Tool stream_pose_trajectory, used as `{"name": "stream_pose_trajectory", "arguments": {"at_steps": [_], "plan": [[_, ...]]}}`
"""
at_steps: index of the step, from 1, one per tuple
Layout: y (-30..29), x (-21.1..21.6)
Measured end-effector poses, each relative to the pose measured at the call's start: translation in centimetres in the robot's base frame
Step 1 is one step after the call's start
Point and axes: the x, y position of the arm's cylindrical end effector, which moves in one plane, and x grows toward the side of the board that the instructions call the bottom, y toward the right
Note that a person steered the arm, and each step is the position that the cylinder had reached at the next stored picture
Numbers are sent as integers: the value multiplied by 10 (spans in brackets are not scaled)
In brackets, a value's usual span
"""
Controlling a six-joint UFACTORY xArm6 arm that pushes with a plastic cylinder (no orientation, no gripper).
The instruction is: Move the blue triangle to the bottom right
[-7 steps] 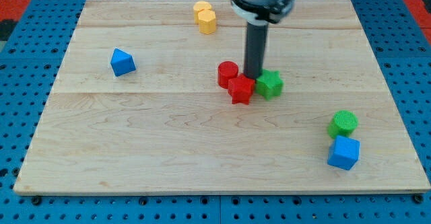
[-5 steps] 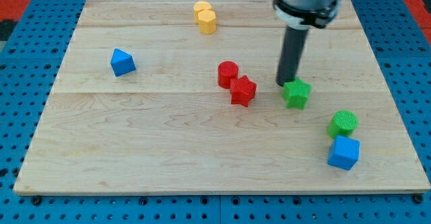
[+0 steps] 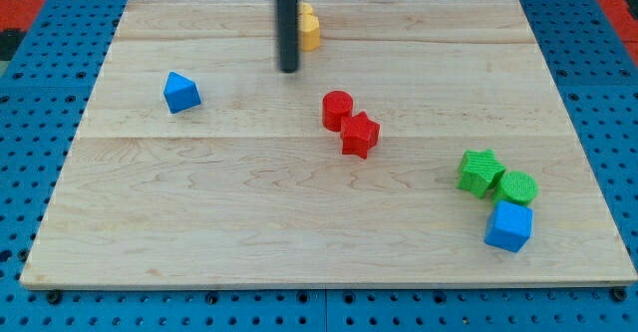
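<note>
The blue triangle lies on the wooden board at the view's left, in the upper half. My tip is near the view's top centre, about a hundred pixels to the right of the blue triangle and a little above it, not touching it. The rod partly covers the yellow blocks just to its right.
A red cylinder and a red star touch near the middle. At the bottom right a green star, a green cylinder and a blue cube cluster together.
The rod pushed the green star away from the red blocks to the bottom right beside the green cylinder, which shifted slightly right. The rod then moved to the top centre, near the yellow blocks.
</note>
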Motion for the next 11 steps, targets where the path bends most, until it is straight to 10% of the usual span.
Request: {"name": "stream_pose_trajectory", "arguments": {"at_steps": [3,11], "plan": [[-127,41],[3,132]]}}
